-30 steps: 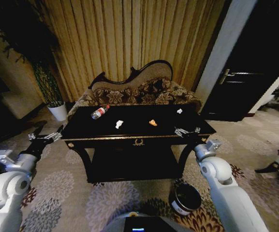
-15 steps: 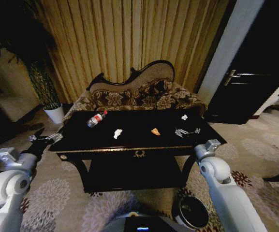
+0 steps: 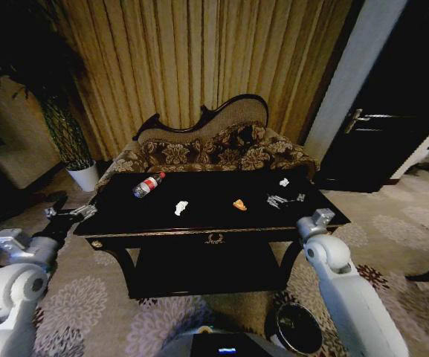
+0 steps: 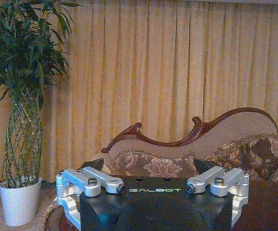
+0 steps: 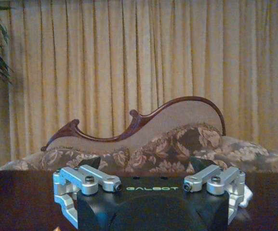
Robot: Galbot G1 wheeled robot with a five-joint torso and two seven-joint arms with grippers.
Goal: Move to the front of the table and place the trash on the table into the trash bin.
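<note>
Black table [image 3: 199, 216] w/ bottle [image 3: 147, 184] ahead of both jaws | L jaws [image 3: 69, 214] apart | R jaws [image 3: 286, 199] apart

Pretty dim room overall, warm yellowish light on the curtain [image 3: 199, 67] behind the sofa [image 3: 214, 145]. The glossy black table [image 3: 207, 204] in front of the curtain swallows most detail. Corners go dark, edges bend fisheye-style, wrist shots look soft and grainy.

Patterned sofa [image 3: 214, 152], gold curtain [image 3: 199, 59], potted plant [image 3: 69, 141]

Bottle [image 3: 148, 184], scrap [image 3: 181, 207], orange bit [image 3: 239, 204] on table [image 3: 199, 195]; bin [image 3: 297, 328] front-right.
</note>
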